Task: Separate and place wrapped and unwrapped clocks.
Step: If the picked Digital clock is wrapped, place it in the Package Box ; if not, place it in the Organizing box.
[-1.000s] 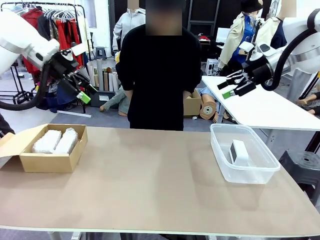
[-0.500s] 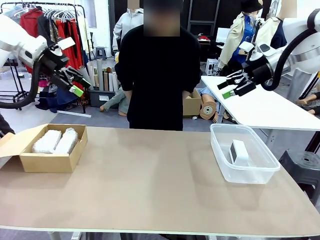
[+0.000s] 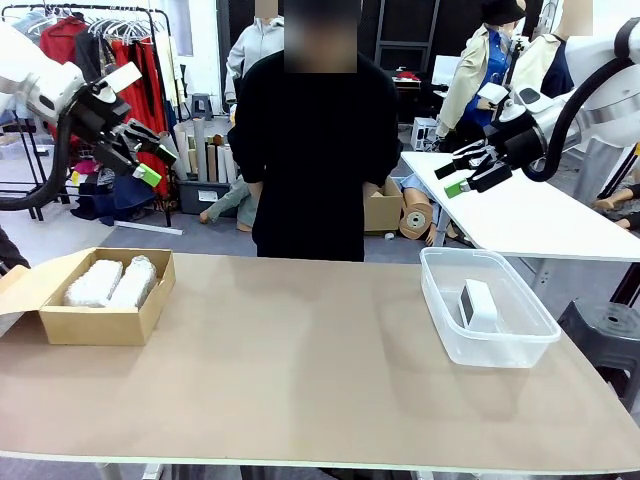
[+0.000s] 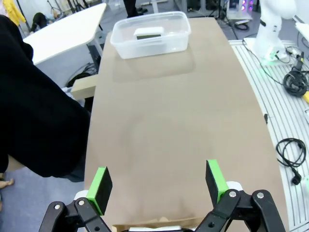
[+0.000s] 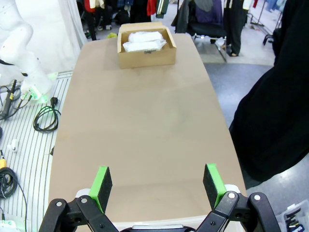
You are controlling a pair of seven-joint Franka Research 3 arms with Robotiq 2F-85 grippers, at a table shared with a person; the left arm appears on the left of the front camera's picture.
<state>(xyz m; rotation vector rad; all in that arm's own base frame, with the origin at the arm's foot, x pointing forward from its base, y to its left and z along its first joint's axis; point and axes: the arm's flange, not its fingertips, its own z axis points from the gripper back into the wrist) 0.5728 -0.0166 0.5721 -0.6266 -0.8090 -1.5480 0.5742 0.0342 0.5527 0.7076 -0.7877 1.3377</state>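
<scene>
Two white bubble-wrapped clocks, one fat [image 3: 135,280] and one slimmer [image 3: 93,284], lie side by side in the brown cardboard box [image 3: 150,305] at the table's left. They also appear far off in the right wrist view [image 5: 144,40]. The bare white clock [image 3: 478,303] lies in the clear plastic tub [image 3: 440,300] on the right, and the left wrist view has it as well [image 4: 148,34]. My left gripper [image 3: 155,165] hangs open high above the box, with nothing in it [image 4: 158,183]. My right gripper [image 3: 452,177] hovers open and empty above the tub [image 5: 157,186].
A person in a black top [image 3: 320,150] stands at the table's far edge, hands out of sight. The brown tabletop [image 3: 300,350] stretches bare between box and tub. A white table [image 3: 540,220] stands behind on the right.
My left arm has drawn back to the left and slightly up, away from the box. The right arm, the clocks and the person have not moved.
</scene>
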